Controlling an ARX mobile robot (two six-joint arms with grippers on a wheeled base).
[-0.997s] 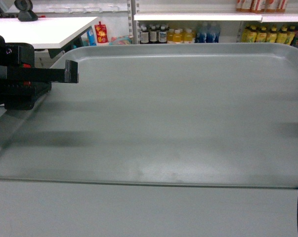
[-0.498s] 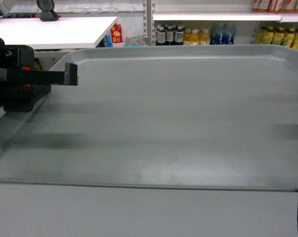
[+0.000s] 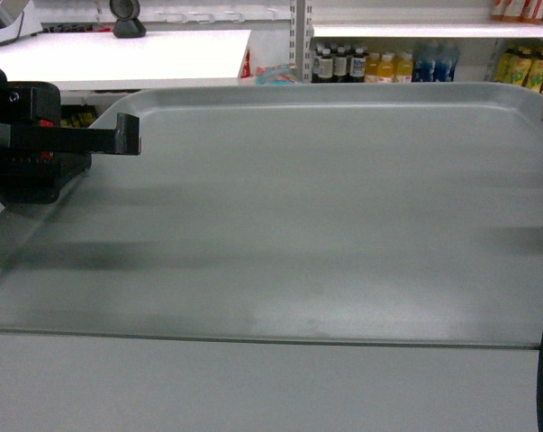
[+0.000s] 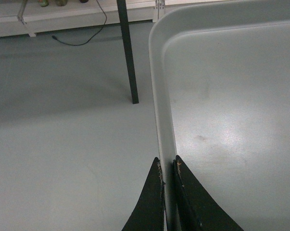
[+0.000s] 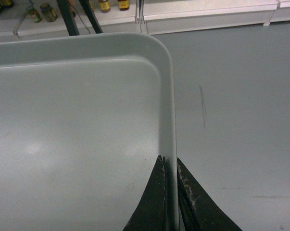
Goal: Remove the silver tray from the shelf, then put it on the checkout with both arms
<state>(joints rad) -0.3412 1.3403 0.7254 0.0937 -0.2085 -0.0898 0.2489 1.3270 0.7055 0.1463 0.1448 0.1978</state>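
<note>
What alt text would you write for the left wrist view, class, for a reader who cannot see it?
The left gripper, its black jaws shut on the rim, holds the silver tray by its left edge above a grey floor. A dark table leg stands behind.

Left gripper, right gripper: jaws clamped.

Tray cropped at right edge, head view; right gripper barely visible there (sliver only); bottle labels unreadable.
</note>
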